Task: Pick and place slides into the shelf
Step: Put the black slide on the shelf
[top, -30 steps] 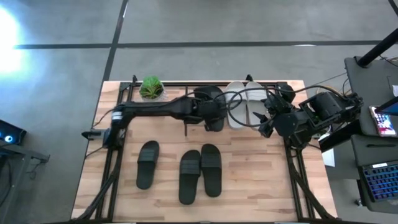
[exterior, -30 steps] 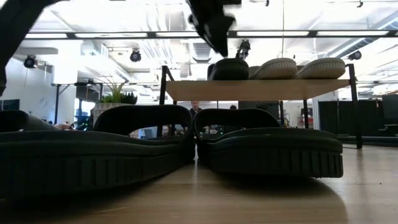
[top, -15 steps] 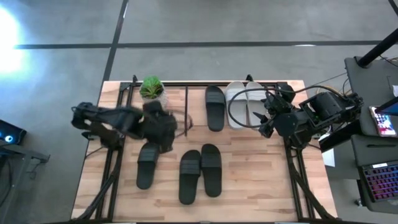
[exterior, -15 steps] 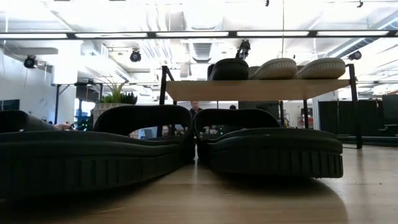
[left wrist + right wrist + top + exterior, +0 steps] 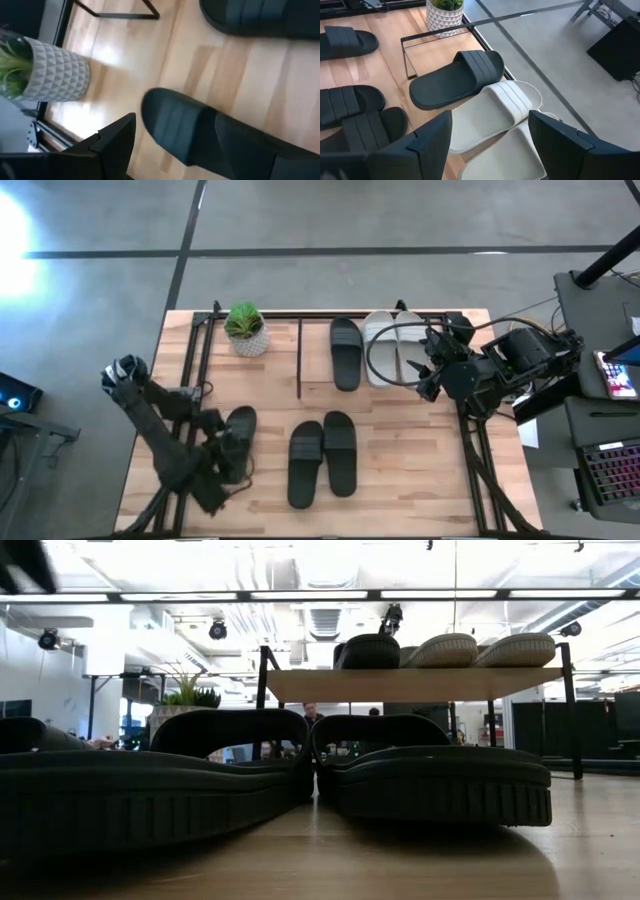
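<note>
At table's front-left, open, empty left tool (image 5: 222, 480) hovers just beside lone black slide (image 5: 238, 442).

three slides (image 5: 383, 350) on shelf (image 5: 310, 365), three below

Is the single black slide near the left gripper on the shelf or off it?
Off: the lone black slide lies flat on the table, beside the left gripper.

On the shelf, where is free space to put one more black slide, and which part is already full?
The shelf has bare board between the potted plant and the black slide. To the right of that slide, the grey pair fills the board beside the open right gripper.
</note>
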Robot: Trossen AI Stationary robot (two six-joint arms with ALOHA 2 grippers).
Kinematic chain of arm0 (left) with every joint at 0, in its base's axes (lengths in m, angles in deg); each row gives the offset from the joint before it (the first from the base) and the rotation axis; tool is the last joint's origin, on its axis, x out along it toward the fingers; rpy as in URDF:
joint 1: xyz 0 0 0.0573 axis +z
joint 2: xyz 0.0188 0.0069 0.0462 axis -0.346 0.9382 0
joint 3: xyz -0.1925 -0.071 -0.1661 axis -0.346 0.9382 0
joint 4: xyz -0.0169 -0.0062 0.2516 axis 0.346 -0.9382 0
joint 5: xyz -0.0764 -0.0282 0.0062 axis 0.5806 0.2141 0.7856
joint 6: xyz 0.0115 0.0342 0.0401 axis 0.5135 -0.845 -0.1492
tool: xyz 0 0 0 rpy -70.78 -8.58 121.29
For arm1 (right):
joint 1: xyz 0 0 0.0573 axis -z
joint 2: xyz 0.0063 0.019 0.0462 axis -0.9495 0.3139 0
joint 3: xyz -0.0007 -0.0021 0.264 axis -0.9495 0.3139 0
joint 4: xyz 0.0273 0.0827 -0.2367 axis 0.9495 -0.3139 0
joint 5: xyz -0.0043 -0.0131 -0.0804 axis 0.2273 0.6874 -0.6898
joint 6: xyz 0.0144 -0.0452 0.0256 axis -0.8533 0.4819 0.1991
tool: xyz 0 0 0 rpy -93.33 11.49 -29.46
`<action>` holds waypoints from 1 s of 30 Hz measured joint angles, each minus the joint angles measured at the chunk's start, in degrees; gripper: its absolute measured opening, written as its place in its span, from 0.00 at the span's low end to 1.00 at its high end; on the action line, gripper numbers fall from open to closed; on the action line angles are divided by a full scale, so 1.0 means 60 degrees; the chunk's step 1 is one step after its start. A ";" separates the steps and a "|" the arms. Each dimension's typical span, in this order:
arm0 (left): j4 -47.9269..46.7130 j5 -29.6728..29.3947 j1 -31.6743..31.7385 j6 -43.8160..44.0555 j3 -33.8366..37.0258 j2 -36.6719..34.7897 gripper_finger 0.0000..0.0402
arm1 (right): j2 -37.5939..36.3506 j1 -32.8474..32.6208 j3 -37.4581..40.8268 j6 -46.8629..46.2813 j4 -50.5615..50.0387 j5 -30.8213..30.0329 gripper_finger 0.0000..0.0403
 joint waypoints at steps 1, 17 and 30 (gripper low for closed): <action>0.0228 0.0038 -0.0260 0.0060 0.0177 0.0133 0.64 | 0.0000 0.0000 0.0000 0.0016 0.0001 -0.0003 0.63; 0.0906 0.0539 -0.0695 0.2800 0.1686 0.2386 0.64 | 0.0000 0.0000 0.0004 -0.0024 0.0001 -0.0245 0.63; 0.3245 0.0745 -0.0100 0.2232 0.4333 0.0086 0.64 | 0.0000 0.0004 0.0004 -0.0238 0.0000 -0.0248 0.63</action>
